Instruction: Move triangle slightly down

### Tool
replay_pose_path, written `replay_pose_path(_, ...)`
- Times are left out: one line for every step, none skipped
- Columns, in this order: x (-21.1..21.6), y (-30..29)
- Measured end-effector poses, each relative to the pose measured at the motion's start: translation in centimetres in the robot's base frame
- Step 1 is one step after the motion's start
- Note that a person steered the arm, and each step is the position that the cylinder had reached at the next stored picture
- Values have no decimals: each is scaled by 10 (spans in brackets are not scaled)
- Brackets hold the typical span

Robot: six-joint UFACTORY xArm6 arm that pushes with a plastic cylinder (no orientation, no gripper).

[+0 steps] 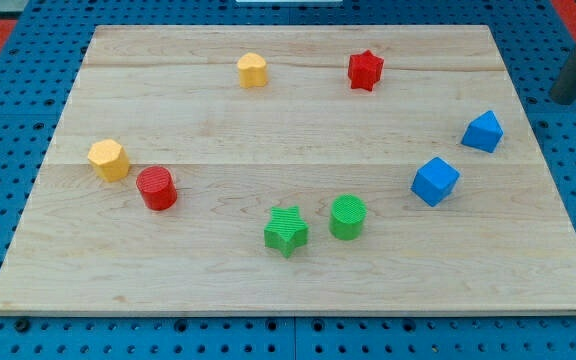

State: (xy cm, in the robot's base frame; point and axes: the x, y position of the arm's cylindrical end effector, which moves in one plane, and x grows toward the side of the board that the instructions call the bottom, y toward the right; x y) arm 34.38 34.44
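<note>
The blue triangle block (483, 131) lies near the board's right edge. My tip (565, 99) is the lower end of a dark rod at the view's top right. It is off the wooden board (268, 280), above and to the right of the triangle, and touches no block. A blue cube-like block (435, 181) lies just below and left of the triangle.
A red star (365, 70) and a yellow block (252, 70) lie near the top. A green cylinder (348, 217) and a green star (286, 231) sit at the bottom middle. A red cylinder (156, 188) and a yellow hexagon-like block (108, 160) lie at the left.
</note>
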Motion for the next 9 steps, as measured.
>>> replay_pose_path(8,1)
replay_pose_path(31,0)
replay_pose_path(48,-21)
replay_pose_path(68,-60)
replay_pose_path(83,-97)
replay_pose_path(101,-141)
replay_pose_path(126,-125)
replay_pose_path(170,-116)
replay_pose_path(224,-173)
